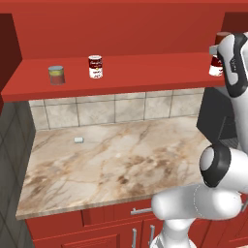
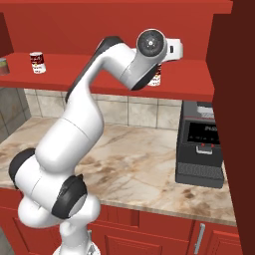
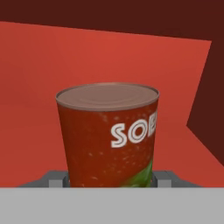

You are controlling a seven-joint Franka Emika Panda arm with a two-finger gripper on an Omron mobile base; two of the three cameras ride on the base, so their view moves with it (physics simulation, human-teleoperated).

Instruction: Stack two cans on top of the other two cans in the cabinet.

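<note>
You are seeing the gripper (image 3: 109, 183) setting down the dark red soup can (image 3: 108, 135), while the right base view is showing a red-and-white soup can (image 2: 156, 75) beneath.

counter (image 1: 116, 155): glossy veined marble | dark red can (image 3: 109, 135): dull metal lid

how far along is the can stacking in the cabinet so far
Done: probably one stack. At the right end of the cabinet shelf, a dark red can appears to sit on a red-and-white soup can, though the arm hides much of it. In hand: the gripper has a finger on each side of that dark red can; whether it grips is unclear. Left: the other soup can and the grey can stand apart, unstacked.
</note>
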